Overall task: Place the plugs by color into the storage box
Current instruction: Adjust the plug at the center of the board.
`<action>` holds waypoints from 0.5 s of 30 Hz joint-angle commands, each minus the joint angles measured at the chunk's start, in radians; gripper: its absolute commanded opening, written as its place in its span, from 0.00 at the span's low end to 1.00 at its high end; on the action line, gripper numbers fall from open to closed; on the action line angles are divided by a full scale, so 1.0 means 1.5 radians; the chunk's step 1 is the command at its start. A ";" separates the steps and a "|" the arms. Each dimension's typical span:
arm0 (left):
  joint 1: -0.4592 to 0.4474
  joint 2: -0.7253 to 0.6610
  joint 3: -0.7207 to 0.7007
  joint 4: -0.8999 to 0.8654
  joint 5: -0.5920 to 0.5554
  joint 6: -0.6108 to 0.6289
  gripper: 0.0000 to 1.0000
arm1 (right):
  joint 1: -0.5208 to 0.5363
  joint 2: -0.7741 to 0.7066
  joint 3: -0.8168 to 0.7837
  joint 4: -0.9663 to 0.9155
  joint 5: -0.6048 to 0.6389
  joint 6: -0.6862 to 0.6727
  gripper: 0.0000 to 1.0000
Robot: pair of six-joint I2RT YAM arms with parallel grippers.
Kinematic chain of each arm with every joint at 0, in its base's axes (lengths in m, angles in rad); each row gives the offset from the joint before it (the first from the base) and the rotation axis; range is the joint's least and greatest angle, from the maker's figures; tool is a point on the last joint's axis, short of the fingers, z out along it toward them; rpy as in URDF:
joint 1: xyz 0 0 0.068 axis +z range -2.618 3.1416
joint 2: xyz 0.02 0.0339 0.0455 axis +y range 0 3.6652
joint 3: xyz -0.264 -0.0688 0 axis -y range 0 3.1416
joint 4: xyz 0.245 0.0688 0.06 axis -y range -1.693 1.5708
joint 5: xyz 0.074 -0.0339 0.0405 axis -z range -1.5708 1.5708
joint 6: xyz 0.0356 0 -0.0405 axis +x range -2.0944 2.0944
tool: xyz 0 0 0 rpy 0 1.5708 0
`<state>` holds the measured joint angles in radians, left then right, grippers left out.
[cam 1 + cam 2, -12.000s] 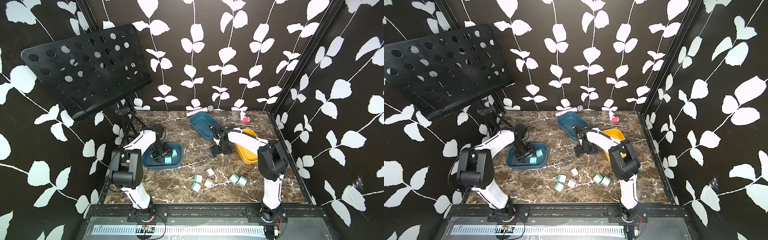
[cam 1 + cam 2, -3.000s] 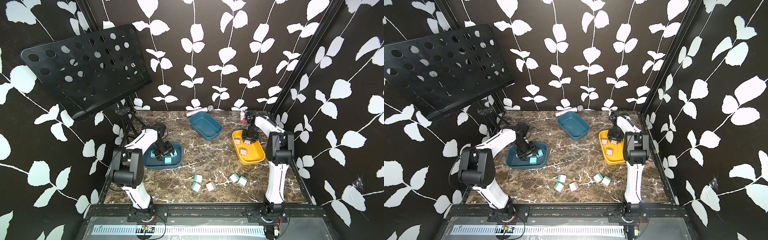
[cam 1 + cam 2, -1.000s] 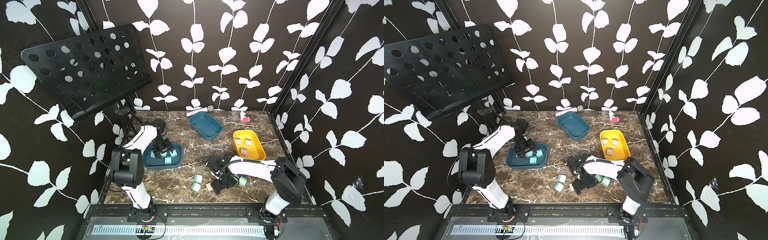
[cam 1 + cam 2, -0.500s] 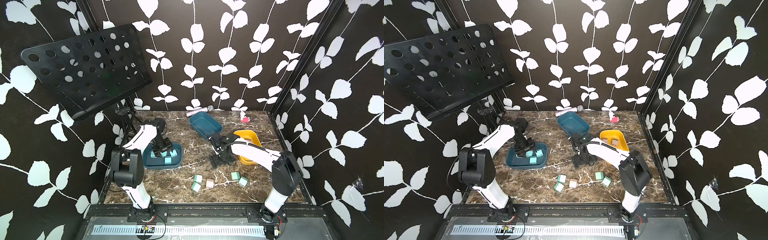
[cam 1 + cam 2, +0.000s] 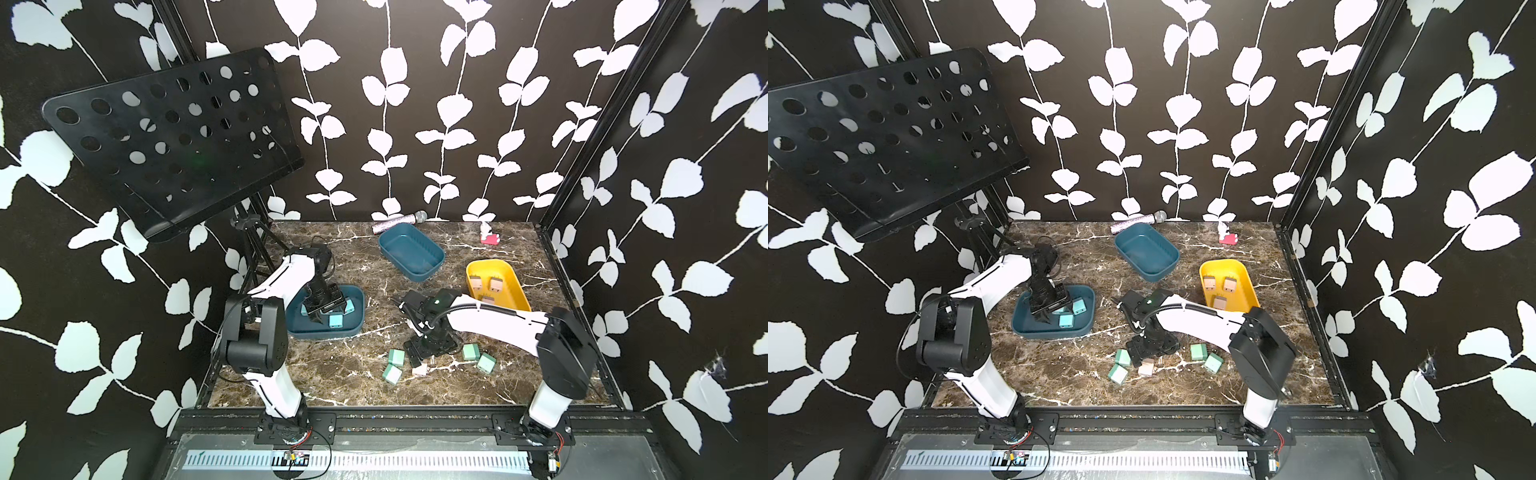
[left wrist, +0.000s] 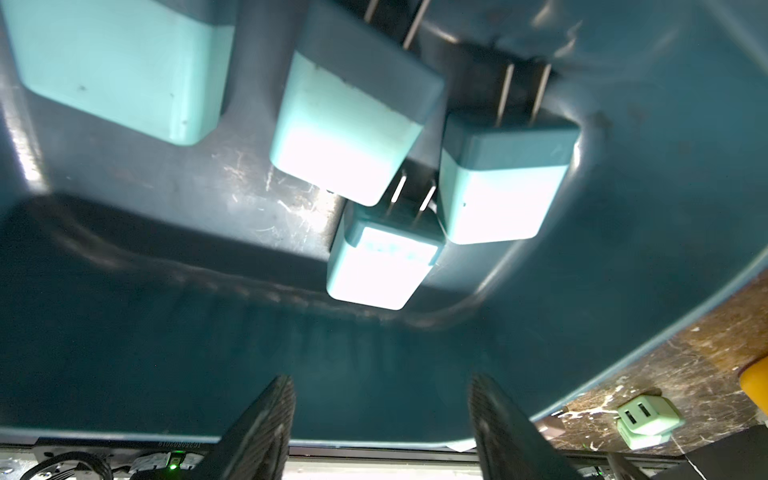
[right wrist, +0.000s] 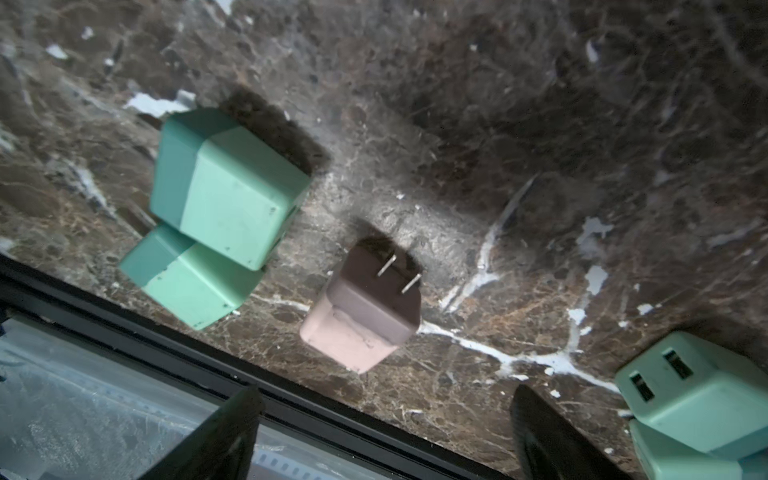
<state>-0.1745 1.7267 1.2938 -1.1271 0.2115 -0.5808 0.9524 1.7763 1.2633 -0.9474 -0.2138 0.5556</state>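
Plugs in light blue (image 6: 345,137), four of them, lie in the dark teal tray (image 5: 356,326) on the left, and the left gripper (image 6: 380,411) hangs just over them, jaws partly spread, nothing between. Three beige plugs (image 5: 494,284) rest in the yellow tray (image 5: 513,286) on the right. Near the front edge the right gripper (image 7: 386,424) gapes wide above a lone beige plug (image 7: 365,316), green plugs (image 7: 224,187) flanking it on the marble table (image 7: 540,124).

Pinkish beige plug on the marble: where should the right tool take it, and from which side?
Grip the pinkish beige plug across its flat side faces, coming down from above. It seems to lie on its side, prongs level, so stay off that end. The green plugs sit apart, leaving finger room.
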 commanded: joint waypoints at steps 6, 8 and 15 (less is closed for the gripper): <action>-0.005 -0.018 0.024 -0.025 -0.005 0.011 0.69 | 0.001 0.049 -0.035 0.002 0.036 -0.001 0.92; -0.004 -0.017 0.021 -0.022 -0.002 0.008 0.69 | 0.000 0.047 -0.048 0.005 0.038 -0.004 0.92; -0.005 -0.022 0.012 -0.012 0.002 0.005 0.69 | -0.027 -0.002 -0.090 0.004 0.057 -0.016 0.93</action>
<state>-0.1745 1.7267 1.3102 -1.1351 0.2100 -0.5755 0.9337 1.8309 1.1492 -0.9249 -0.1604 0.5476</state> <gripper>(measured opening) 0.687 0.929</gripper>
